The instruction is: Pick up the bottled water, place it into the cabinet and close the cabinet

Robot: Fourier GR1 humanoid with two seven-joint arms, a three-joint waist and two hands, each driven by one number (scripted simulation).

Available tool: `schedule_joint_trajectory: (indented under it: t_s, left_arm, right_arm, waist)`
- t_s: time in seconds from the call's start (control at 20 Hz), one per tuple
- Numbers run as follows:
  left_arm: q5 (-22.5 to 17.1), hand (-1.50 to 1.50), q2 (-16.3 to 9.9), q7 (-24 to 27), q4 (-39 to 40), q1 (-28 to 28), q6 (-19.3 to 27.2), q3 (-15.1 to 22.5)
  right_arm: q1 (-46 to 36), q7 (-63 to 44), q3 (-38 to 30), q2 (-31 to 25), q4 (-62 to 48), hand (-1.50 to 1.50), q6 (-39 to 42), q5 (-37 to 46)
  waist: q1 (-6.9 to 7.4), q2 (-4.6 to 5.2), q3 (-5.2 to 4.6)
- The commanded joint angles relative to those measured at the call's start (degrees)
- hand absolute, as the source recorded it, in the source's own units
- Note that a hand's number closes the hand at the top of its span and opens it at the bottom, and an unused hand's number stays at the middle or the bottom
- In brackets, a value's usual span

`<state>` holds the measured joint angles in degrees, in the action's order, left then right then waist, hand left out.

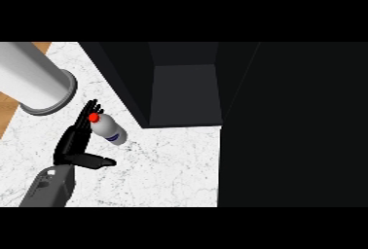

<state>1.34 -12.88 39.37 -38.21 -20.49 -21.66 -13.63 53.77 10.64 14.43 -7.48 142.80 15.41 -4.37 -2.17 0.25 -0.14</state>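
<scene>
left hand (74, 138): open, fingers straight, thumb out, beside the bottle | bottled water (108, 129): standing upright on the white tabletop (165, 160), red cap by the fingers | cabinet (183, 92): open, near the bottle

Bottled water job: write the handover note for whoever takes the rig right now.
Left hand: open, fingers straight beside the bottle's cap end, thumb out, not gripping.
Right hand: not in view.
Water bottle: on the white counter, red cap on top, just left of the cabinet.
Cabinet: dark, open, nothing visible inside.
Grey cylinder at upper left.
Done: left hand is at the bottle.
Left: grasp it, put it in the cabinet, close the cabinet.
</scene>
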Motion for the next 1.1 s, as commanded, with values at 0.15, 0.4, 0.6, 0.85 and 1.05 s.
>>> schedule_joint_trajectory:
  t_s: [0.15,0.4,0.6,0.85,1.05]
  left_arm:
    - [1.6,-1.5,2.1,7.2,12.8,-5.1,-3.3,1.0]
    - [1.0,-1.5,1.1,9.7,19.0,-7.7,-5.7,-0.1]
    - [-1.0,1.5,1.0,11.7,20.9,-8.2,-6.3,-2.1]
    - [-2.5,1.5,0.8,10.8,24.0,-9.7,-9.4,-3.2]
    - [-2.1,1.5,1.6,13.2,24.5,-8.2,-9.9,-2.6]
  right_arm:
    - [3.4,-2.1,3.5,0.0,7.4,-1.5,-0.2,0.7]
    - [3.0,-0.4,1.4,-0.5,5.4,-1.5,-0.1,-1.1]
    - [5.4,0.3,0.7,-1.7,6.8,-1.5,1.0,-2.5]
    - [3.9,1.7,1.1,-0.8,4.1,-1.5,0.4,-1.1]
    - [5.5,2.0,2.2,-0.4,4.7,-1.5,0.2,-0.1]
  waist:
    - [-0.47,0.22,-0.11]
    - [-0.28,0.36,-0.1]
    - [-0.4,0.35,-0.11]
    - [-0.53,0.59,-0.16]
    - [-0.25,0.46,-0.15]
